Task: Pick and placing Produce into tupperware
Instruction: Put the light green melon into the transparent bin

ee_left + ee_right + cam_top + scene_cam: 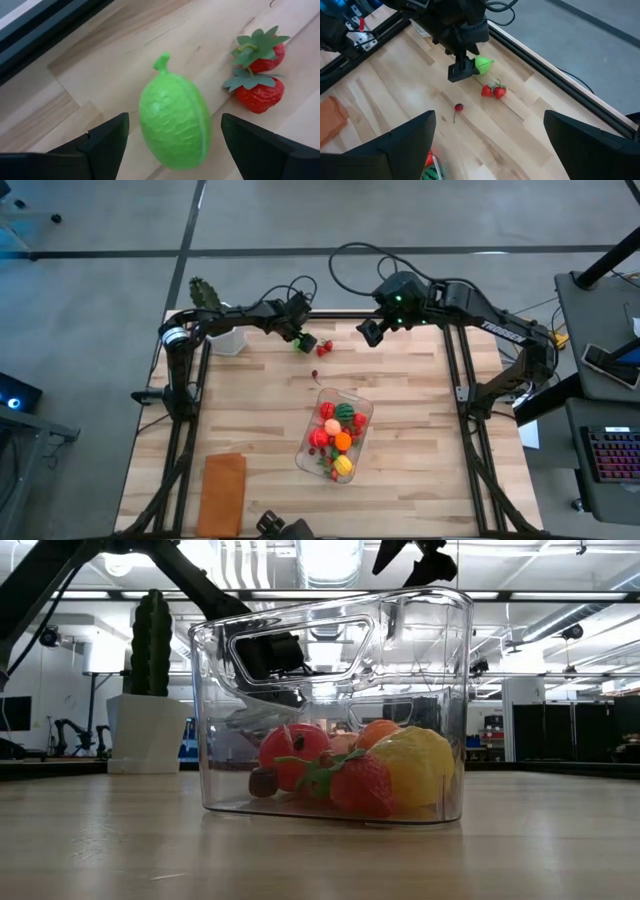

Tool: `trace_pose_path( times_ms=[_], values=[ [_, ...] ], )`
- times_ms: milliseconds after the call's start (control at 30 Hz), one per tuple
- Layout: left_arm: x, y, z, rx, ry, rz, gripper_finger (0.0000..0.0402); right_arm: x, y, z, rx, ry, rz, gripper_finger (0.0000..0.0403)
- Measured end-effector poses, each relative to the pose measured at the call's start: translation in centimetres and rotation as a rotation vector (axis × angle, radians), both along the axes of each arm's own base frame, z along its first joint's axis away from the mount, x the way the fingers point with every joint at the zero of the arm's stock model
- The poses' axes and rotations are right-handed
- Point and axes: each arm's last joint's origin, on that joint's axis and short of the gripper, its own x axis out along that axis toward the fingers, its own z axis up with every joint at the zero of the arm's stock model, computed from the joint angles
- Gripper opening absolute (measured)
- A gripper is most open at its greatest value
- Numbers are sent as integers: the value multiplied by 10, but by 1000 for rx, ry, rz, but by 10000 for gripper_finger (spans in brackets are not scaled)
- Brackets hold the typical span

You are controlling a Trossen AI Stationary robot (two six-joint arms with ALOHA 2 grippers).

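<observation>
STEP: grasp light green fruit [174, 125] | LEFT tool [175, 145]: open, straddling fruit at desk's [420, 420] 12 o'clock | RIGHT tool [370, 332]: open, idle | ADVICE: centre, lower, close; avoid strawberries [257, 75] at fruit's 2 o'clock.

White lettering "TROSSEN" readable along upper link of right arm [497, 330], high view, at about 2 o'clock from table centre. No other legible text, label, number or sign in any view: keyboard [612, 454] at 3 o'clock edge shows lit keys, characters too small to read.
</observation>
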Motion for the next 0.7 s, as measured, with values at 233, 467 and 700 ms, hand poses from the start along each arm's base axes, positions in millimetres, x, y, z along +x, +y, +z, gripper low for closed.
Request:
trace_pose_path(
  times_ms=[233,467,700],
  values=[
    [-1,0,-1,14,14,9,263,0,0,0,0,1,0,363],
    [-1,0,-2,15,16,11,220,0,0,0,5,-2,-5,363],
    [-1,-6,3,8,20,6,197,0,0,0,5,-1,-6,363]
  ],
)
